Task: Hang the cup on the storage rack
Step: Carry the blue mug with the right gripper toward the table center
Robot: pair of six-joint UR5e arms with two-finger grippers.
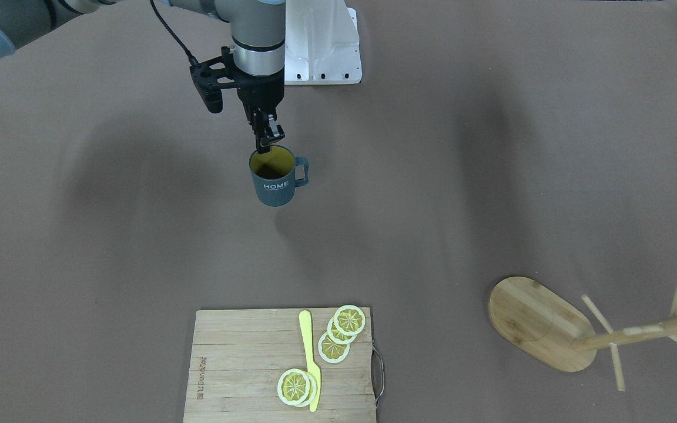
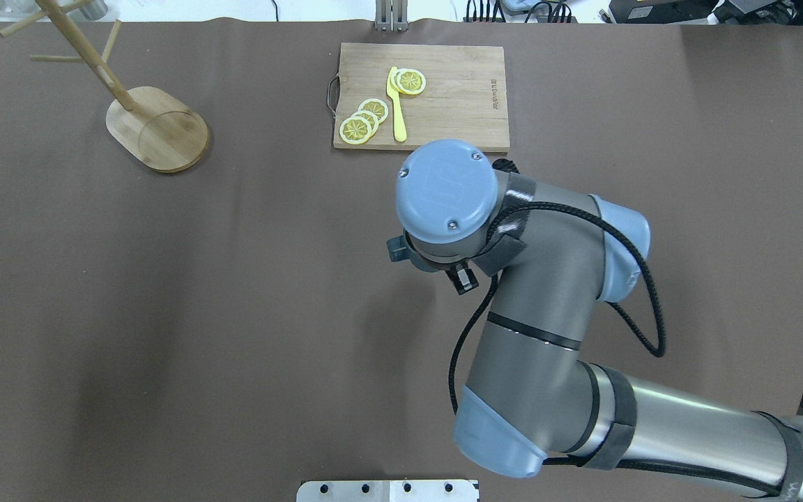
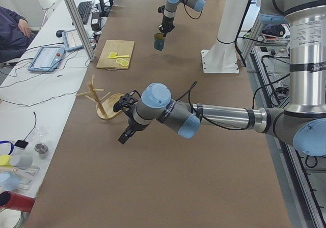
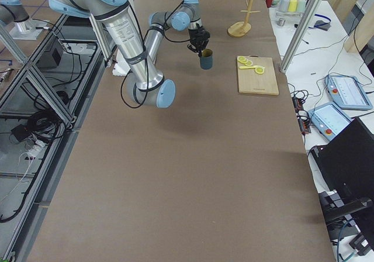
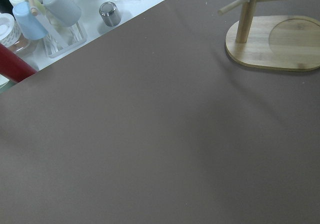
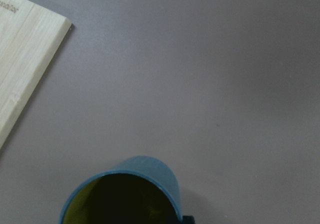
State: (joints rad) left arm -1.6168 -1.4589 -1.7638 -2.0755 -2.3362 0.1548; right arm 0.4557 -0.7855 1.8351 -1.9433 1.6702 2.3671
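Note:
The cup point(image 1: 275, 179) is a dark slate-blue mug with a yellow-olive inside and white "HOME" lettering. It hangs upright, its handle toward the front-facing view's right. My right gripper point(image 1: 269, 143) is shut on its far rim. The right wrist view shows the cup's rim point(image 6: 131, 189) at the bottom edge. The cup's shadow falls on the table a little apart from it. The storage rack point(image 1: 541, 322), a bamboo mug tree on an oval base, stands far off at the table's left end point(image 2: 157, 129). My left gripper point(image 3: 124, 136) hovers near the storage rack point(image 3: 105, 107); I cannot tell whether it is open or shut.
A wooden cutting board point(image 1: 238, 364) with lemon slices and a yellow knife point(image 1: 310, 358) lies at the table's far edge. The white arm mount point(image 1: 321, 47) is behind the cup. Bottles and a tray point(image 5: 45, 19) sit beyond the left end. A person point(image 3: 10, 29) sits at the side desk.

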